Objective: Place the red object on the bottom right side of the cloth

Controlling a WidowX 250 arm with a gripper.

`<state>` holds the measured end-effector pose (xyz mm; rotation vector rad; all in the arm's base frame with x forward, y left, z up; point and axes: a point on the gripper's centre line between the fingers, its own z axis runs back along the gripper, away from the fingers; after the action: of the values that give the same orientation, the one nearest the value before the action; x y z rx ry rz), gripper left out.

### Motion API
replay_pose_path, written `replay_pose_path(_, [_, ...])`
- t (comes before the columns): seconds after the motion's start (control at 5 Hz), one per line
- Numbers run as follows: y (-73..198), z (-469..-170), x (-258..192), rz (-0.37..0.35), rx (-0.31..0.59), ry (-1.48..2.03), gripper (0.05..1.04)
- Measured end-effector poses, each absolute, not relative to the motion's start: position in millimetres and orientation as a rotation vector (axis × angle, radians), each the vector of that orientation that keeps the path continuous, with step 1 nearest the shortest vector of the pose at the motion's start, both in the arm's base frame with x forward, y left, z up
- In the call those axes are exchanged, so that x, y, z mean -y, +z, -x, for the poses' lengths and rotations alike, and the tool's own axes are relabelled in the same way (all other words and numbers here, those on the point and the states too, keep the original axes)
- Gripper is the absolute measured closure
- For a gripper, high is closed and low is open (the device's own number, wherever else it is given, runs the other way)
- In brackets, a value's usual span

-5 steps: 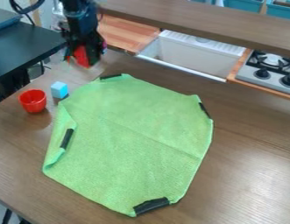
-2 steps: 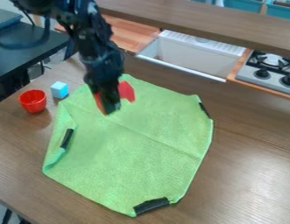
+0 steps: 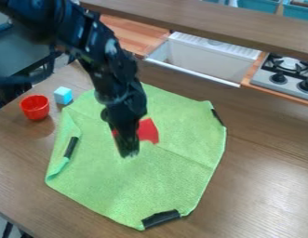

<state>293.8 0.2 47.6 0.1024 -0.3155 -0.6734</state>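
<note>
Camera view: the black two-finger gripper (image 3: 127, 149) has a red, angular object (image 3: 148, 131) in its grasp over the middle part of the green, nubby-textured cloth (image 3: 162, 176). Dark, flat strips (image 3: 160, 218) sit along the cloth's rim, its left edge creased and turned over. Beside the cloth's upper left are a pale-blue cube (image 3: 63, 95) and, farther left, a round, glossy red cup (image 3: 35, 108), both on the wood-grained table (image 3: 262, 172).

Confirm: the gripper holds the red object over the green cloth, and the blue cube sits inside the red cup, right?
No: the blue cube sits beside the red cup, not inside it, as the camera view shows. The gripper does hold the red object over the green cloth.
</note>
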Motion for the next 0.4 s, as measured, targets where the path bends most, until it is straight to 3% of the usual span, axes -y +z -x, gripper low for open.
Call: replay_pose_path(0.4, [27, -285, 12, -0.131, 0.278, -0.711, 0.494])
